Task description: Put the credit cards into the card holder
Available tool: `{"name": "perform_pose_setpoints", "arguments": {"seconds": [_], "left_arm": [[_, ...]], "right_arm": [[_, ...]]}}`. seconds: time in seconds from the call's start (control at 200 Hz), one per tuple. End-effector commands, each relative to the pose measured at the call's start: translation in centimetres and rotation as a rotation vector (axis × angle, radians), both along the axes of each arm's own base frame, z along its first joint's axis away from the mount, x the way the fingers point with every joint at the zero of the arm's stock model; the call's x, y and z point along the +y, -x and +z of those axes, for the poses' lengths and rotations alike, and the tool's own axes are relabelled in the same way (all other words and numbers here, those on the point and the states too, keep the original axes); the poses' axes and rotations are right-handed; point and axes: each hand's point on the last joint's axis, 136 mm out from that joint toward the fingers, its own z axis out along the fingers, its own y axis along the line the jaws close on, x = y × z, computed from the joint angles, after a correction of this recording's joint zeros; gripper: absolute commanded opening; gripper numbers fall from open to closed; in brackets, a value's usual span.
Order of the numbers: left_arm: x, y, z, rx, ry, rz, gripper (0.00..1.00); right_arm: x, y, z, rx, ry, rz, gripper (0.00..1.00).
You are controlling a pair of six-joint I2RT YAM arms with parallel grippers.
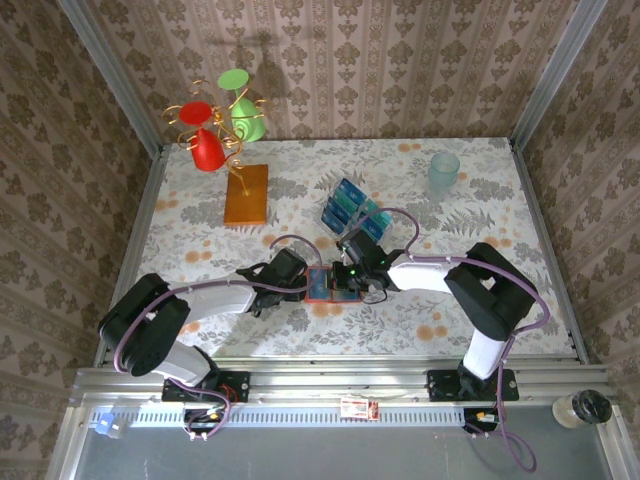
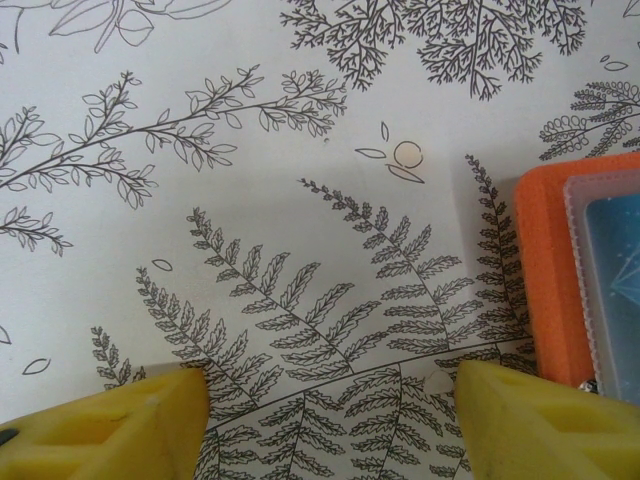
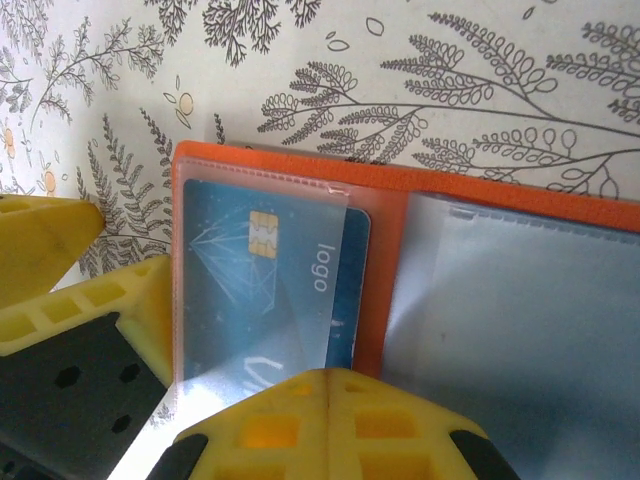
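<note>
The card holder (image 3: 385, 230) lay open on the fern-printed tablecloth (image 3: 450, 70), its orange cover framing two clear plastic pockets. A blue credit card (image 3: 270, 280) with a gold chip and the word "logo" sat in the left sleeve (image 3: 200, 340), its end nearest the fold left uncovered by the plastic. The right sleeve (image 3: 520, 320) looked pale and glossy. The right gripper (image 3: 328, 385) had its yellow fingers pressed together over the left sleeve's near edge. The left gripper (image 3: 130, 250) stood with its jaws apart, one finger just beside the holder's outer edge.
</note>
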Motion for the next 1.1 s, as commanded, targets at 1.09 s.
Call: {"name": "perform_pose_setpoints", "arguments": {"seconds": [1.09], "left_arm": [[0.6,-2.0,3.6,-0.028,0.02,0.041,0.68]], "right_arm": [[1.1,0.2,-2.4,0.074,-0.024,-0.048,0.02]]}}
